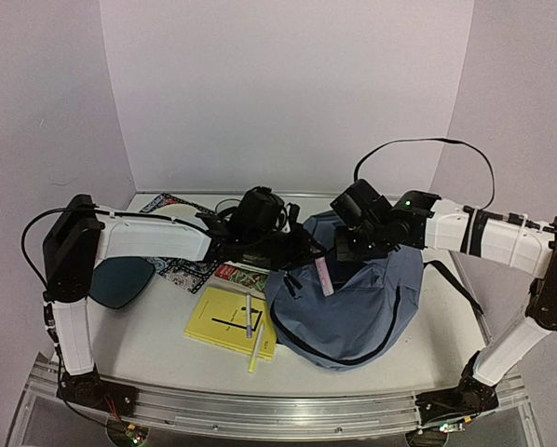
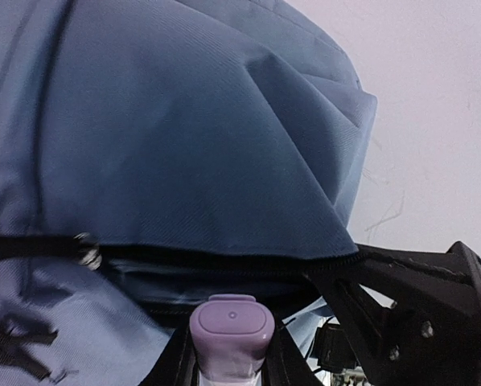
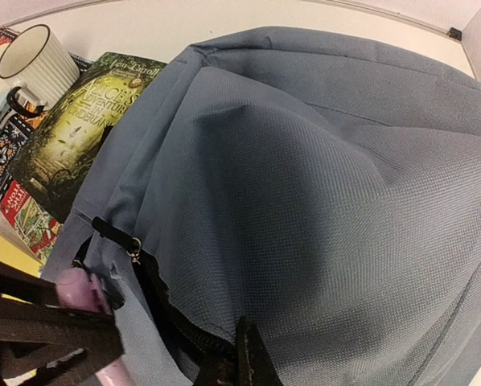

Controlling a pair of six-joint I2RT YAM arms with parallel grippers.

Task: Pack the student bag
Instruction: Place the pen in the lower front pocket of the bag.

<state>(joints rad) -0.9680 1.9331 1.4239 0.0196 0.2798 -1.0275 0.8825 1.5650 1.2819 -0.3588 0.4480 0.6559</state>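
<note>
**Robot arms meet at the mouth of the student bag (image 1: 362, 307), which lies on the white table (image 1: 148, 340) beside a yellow notebook (image 1: 224, 321).**
The left gripper (image 2: 230, 363) clamps a lilac stick (image 2: 232, 326) at the unzipped opening; the right gripper (image 3: 242, 354), jaws together, pinches the bag's zipper edge.

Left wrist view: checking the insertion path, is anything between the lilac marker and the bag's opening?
Nothing visible does. The lilac marker in the left gripper faces the zipper gap of the student bag; the right gripper pinches its upper edge, beside the path.
</note>
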